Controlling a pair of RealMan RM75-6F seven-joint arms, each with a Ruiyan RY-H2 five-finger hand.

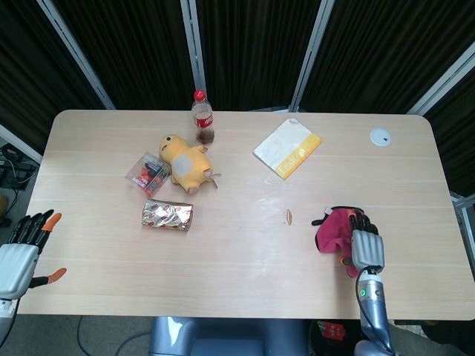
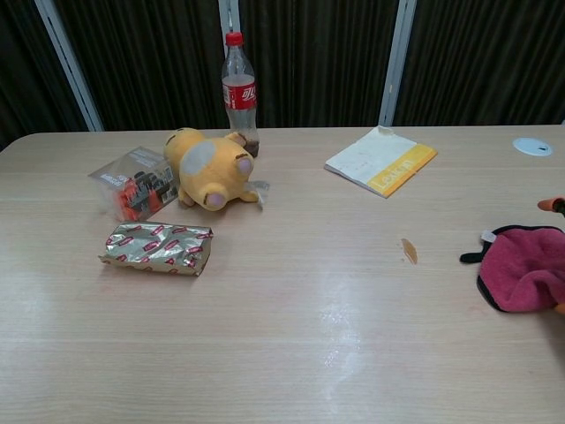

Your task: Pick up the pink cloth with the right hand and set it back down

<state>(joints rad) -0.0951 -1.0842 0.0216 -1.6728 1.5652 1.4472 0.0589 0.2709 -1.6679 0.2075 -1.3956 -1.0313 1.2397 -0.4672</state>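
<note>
— Where's your right robot hand (image 1: 367, 248)?

— Over the pink cloth (image 1: 334, 230), near the surface's (image 1: 245, 252) right front corner. Palm down, likely to close from above. Grip: none.

— And the cloth?

— Crumpled, dark-edged, lying on the surface, not lifted.

— Left robot hand (image 1: 21, 256)?

— Off the left front edge, fingers spread, holding nothing.

1 pink cloth (image 1: 332, 228), 1 bottle (image 1: 202, 117), 1 plush toy (image 1: 185, 163), 2 snack packets (image 1: 168, 215), 1 booklet (image 1: 287, 147), 2 hands (image 1: 367, 248)
</note>
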